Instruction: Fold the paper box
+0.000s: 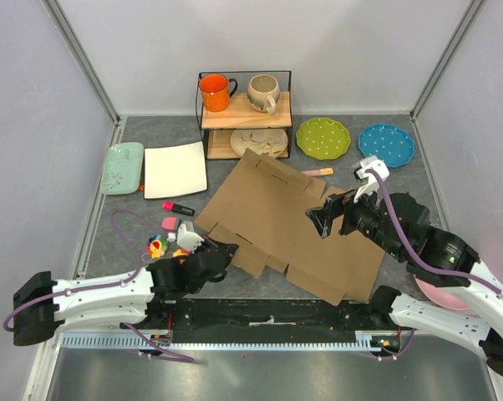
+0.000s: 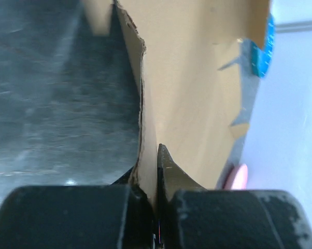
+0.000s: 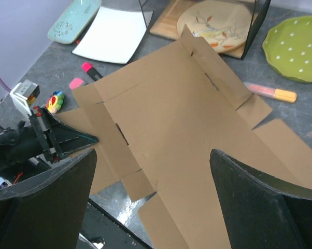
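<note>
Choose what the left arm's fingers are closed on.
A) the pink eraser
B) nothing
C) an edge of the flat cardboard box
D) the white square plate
C: the left wrist view shows the left fingers pinched shut on an edge of the paper box.

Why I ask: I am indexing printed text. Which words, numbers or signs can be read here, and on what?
None can be read.
The paper box is plain brown, no print showing.
Any label on the pink-capped marker or the pink highlighter is too small to tell.
</note>
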{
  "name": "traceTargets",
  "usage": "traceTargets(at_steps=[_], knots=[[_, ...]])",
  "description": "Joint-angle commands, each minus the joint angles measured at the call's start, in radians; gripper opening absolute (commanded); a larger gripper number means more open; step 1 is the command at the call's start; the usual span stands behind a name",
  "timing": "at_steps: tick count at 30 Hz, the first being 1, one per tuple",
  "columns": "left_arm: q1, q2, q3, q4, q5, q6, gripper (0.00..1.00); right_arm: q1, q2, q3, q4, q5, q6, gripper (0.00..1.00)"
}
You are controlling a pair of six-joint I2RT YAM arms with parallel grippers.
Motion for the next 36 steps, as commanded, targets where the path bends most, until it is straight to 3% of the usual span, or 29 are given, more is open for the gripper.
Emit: traceTargets(at_steps=[1,4,7,16,27,36], knots=[[-0.002,-0.086,0.195,-0.005,0.024,0.35,0.02,-0.003,0.004,0.127,-0.007,0.05,-0.044,0.98],[-0.002,-0.089,0.349,-0.056,0.092,0.604,0.02,-0.002,0.025,0.193,-0.025,0.066,-0.069,0.98],[-0.002,-0.08,0.511,-0.129,0.145,0.763,0.02,-0.003,0.039,0.249,-0.04,0.076,-0.082,0.98],[0.0,-0.021,0.887,-0.237,0.303,1.096,0.02,-0.002,0.047,0.351,-0.056,0.051,-0.061,0.98],[0.011,0.15,1.334,-0.332,0.533,1.259,0.02,-0.003,0.051,0.462,-0.105,-0.047,-0.044,0.98],[0.011,0.164,1.429,-0.335,0.702,1.211,0.02,-0.003,0.034,0.514,-0.16,0.048,-0.082,0.98]])
